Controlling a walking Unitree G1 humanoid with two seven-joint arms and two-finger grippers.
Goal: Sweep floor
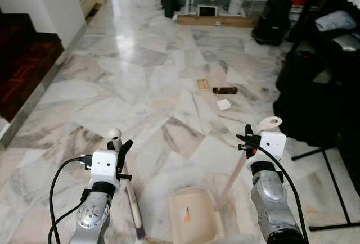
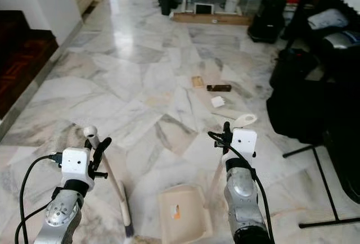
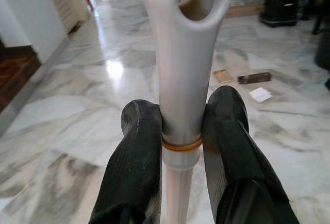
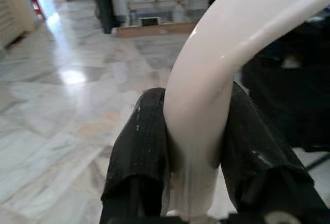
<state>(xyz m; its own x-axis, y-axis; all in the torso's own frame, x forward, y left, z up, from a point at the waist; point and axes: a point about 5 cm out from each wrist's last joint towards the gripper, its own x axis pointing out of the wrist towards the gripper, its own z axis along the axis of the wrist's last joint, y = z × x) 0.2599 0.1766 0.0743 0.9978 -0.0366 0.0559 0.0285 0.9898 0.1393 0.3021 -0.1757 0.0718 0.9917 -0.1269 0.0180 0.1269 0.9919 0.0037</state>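
The marble floor (image 1: 152, 69) is seen polished and glossy with grey veining, likely slick, so light debris is judged to slide easily under bristles. Black bags and a dark stand (image 1: 315, 86) are grouped along the robot's right side, soft-looking fabric over thin metal legs. The cream dustpan (image 1: 194, 216) is rested flat on the floor between the 2 arms, hard plastic, shallow tray shape, judged light and stiff; its long handle (image 1: 233, 174) is held near the looped top by the right pincer (image 4: 193, 146), both fingers closed tight against the smooth curved plastic. The broom (image 1: 134, 199) is held in the left pincer (image 3: 180, 131), fingers clamped on the pale handle just above an orange band, below the hanging eyelet; the shaft is slanted down to dark bristles touching the floor just beside the dustpan. Both handles are judged rigid, light and somewhat slippery, so a grip near the top is judged adequate but prone to twisting. 3 small litter items are left well ahead: a dark brown bar (image 1: 225, 90), a tan flat piece (image 1: 203, 84) and a white crumpled scrap (image 1: 224, 104), all judged very light.
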